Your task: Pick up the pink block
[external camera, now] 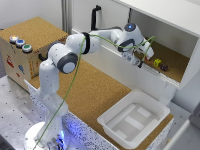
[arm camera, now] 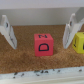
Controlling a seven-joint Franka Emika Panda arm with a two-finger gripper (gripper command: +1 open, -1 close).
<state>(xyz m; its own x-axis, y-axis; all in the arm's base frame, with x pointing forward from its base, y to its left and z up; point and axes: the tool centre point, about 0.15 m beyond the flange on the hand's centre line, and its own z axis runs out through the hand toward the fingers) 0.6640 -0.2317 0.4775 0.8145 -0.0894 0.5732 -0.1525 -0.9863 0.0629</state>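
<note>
A: Cork lines the floor of the shelf (external camera: 176, 59) where your arm has reached in, and the pink block (arm camera: 43, 45) sits on that cork, flat on one face, with a letter D facing the wrist camera.

B: Where is the claw in relation to it?

A: In the wrist view the claw (arm camera: 41, 31) is spread wide, one finger on each side of the pink block, neither touching it. There is clear cork between each finger and the cube. You are holding nothing. In the exterior view the hand hides the pink block, so you cannot confirm its place from there.

B: What else is close by?

A: A yellow-green cube (arm camera: 78, 41) stands just beside the pink block, near one finger. In the exterior view you see that cube and a dark purple-maroon cube (external camera: 164, 66) further along the shelf, toward its open end on the exterior view's right.

B: How should I take hold of it?

A: It looks like a small rigid toy cube, probably light and hard, with smooth painted faces that may slip. Close on the two opposite side faces, square to them, low enough that the pads cover most of each face. My judgement is that a skewed pinch could twist it out, and that the finger near the yellow-green cube could nudge it.
</note>
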